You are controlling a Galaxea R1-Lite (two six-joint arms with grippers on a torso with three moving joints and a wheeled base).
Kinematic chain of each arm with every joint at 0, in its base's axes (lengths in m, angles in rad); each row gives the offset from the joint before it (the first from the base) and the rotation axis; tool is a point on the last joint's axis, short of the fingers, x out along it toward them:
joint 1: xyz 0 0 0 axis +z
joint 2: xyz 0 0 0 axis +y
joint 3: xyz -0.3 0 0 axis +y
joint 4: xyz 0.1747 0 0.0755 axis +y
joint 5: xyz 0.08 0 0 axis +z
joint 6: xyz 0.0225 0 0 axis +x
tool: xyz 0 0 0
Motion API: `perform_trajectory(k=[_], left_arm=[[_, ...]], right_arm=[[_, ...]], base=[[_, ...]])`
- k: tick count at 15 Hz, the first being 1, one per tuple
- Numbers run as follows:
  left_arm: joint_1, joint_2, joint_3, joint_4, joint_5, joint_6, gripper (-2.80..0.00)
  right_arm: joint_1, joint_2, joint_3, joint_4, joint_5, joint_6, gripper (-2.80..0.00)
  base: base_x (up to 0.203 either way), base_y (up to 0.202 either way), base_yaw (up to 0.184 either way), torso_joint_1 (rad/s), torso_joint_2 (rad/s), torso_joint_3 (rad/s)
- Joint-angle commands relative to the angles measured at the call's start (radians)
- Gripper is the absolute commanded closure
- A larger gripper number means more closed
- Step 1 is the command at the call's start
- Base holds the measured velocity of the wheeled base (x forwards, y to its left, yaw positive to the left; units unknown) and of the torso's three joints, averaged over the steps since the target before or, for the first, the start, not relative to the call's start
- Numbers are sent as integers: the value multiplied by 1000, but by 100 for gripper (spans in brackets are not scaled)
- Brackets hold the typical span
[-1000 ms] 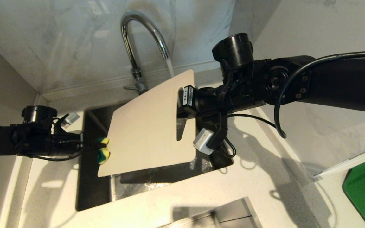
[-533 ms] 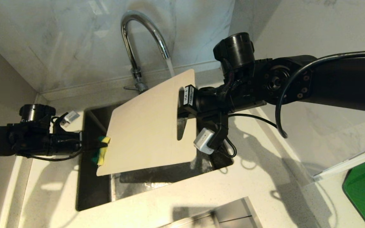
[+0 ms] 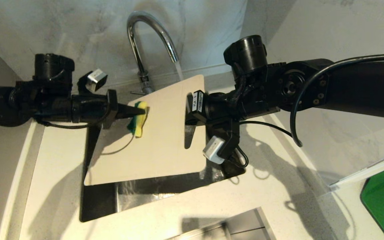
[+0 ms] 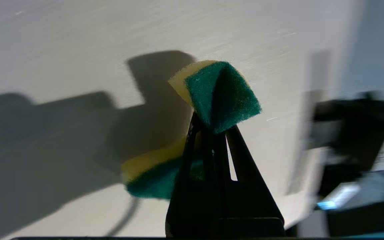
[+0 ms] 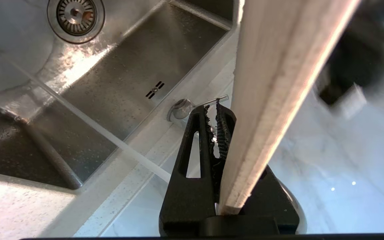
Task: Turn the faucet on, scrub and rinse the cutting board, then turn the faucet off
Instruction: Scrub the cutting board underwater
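- My left gripper (image 3: 142, 111) is clamped tight on a yellow-and-green sponge (image 3: 137, 122), folded between its fingers and pressed against the upper left part of the cutting board (image 3: 158, 140).
- The cutting board is a thin cream-white rectangle with rounded corners and an oblong handle slot; I see it held tilted above the sink (image 3: 98, 200).
- The faucet (image 3: 145, 40), a chrome gooseneck, runs water behind the board's top edge.
- My right gripper (image 3: 189, 111) is nearly shut, pinching the board's edge beside the slot.
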Motion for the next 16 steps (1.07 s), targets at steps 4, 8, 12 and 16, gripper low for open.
perform_trajectory(k=[4,8,12,16], left_arm=[[-103,133,-236,58,-1,-94,0],[-38,158,-194,57,-6,-82,0],[93,197,-141,55,-17,-1,0],[205,227,-33,54,-66,119,0]], right_arm=[[0,-14,8,3,1,-10,0],[0,-14,22,3,1,-10,0],[-1,-20,29,3,4,-10,0],[-1,-23,30,3,4,-10,0]], base=[[0,0,0,0,0,0],[0,0,0,0,0,0],[0,0,0,0,0,0],[0,0,0,0,0,0]])
